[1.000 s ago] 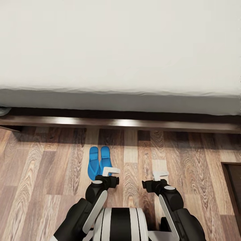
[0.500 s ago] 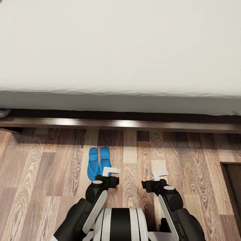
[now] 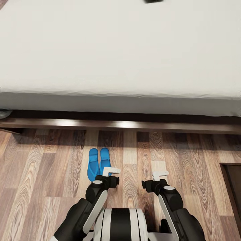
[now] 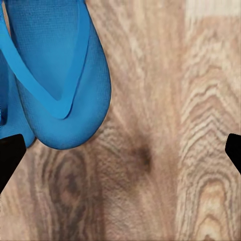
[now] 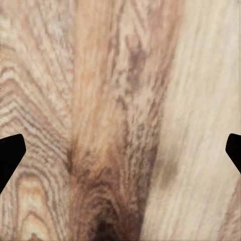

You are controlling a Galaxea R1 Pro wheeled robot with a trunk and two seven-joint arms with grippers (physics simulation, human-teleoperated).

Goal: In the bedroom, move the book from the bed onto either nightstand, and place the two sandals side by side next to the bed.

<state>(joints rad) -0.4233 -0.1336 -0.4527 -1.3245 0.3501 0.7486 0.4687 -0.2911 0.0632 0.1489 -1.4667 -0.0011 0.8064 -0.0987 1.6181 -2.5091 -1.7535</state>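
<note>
Two blue sandals (image 3: 99, 162) lie side by side on the wood floor, heels toward the bed (image 3: 120, 53), a short gap from its dark frame (image 3: 134, 124). My left gripper (image 3: 111, 171) hangs open just right of their toes. In the left wrist view one sandal (image 4: 55, 65) lies ahead of the open left gripper (image 4: 120, 155), and the other's edge (image 4: 10, 125) shows beside it. My right gripper (image 3: 160, 174) is open over bare floor, as the right wrist view (image 5: 120, 155) confirms. A dark sliver of the book (image 3: 154, 1) lies far back on the mattress, cut off by the picture's edge.
A dark brown piece of furniture (image 3: 231, 190) stands on the floor at the right edge; whether it is a nightstand I cannot tell. Another dark corner (image 3: 10, 129) and a grey thing (image 3: 3, 113) sit at the bed frame's left end. Wood floor lies open between.
The head view has tilted up slightly, bringing the book's dark edge into the picture at the top. The arms and sandals have not moved.
</note>
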